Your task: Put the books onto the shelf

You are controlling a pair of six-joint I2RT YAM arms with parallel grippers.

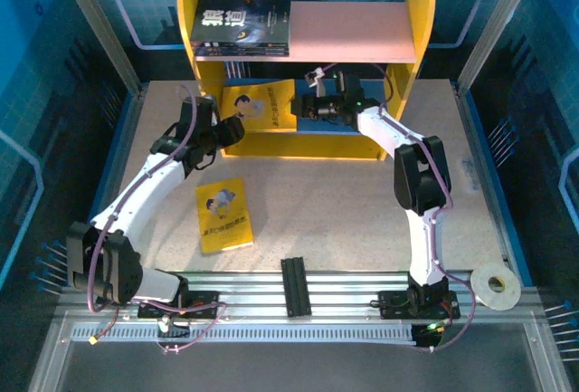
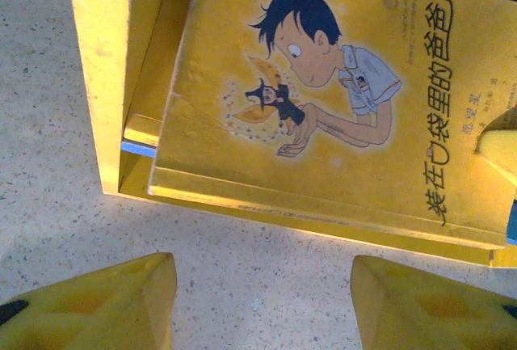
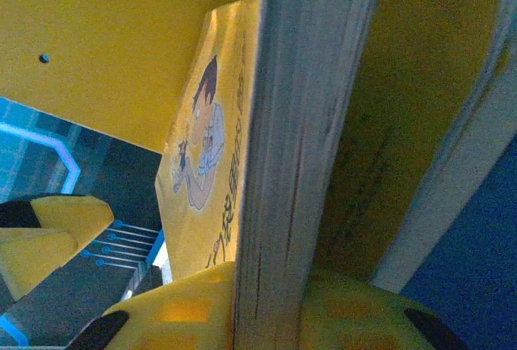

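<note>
The tabletop (image 1: 344, 211) is pale and speckled. The shelf (image 1: 308, 146) stands at its far end. It has yellow sides, a pink top board and a blue bottom board. Two arms reach toward the shelf from the near edge.

A dark book (image 1: 242, 25) lies flat on the top board of the shelf, at the left end, right by the left side. A held yellow book (image 1: 258, 107) is in the bottom part of the shelf, toward the left. It is tilted, and its cover with the cartoon boy faces the front. One corner is just beside the left side of the shelf. A loose yellow book (image 1: 224, 215) lies flat on the tabletop in front of the shelf, well apart from it, cover up.

The right gripper (image 1: 312, 107) is inside the bottom part of the shelf, at the right edge of the held yellow book. It pinches that book, and the page edge sits between its two yellow fingers (image 3: 355, 309). The left gripper (image 1: 233, 129) is just in front of the shelf, near the left side. Its fingers (image 2: 105, 301) are spread apart and it holds nothing.

A black bar (image 1: 296, 285) lies far in front of the shelf, near the middle. A tape roll (image 1: 496, 285) lies far in front of the shelf too, off to the right.
</note>
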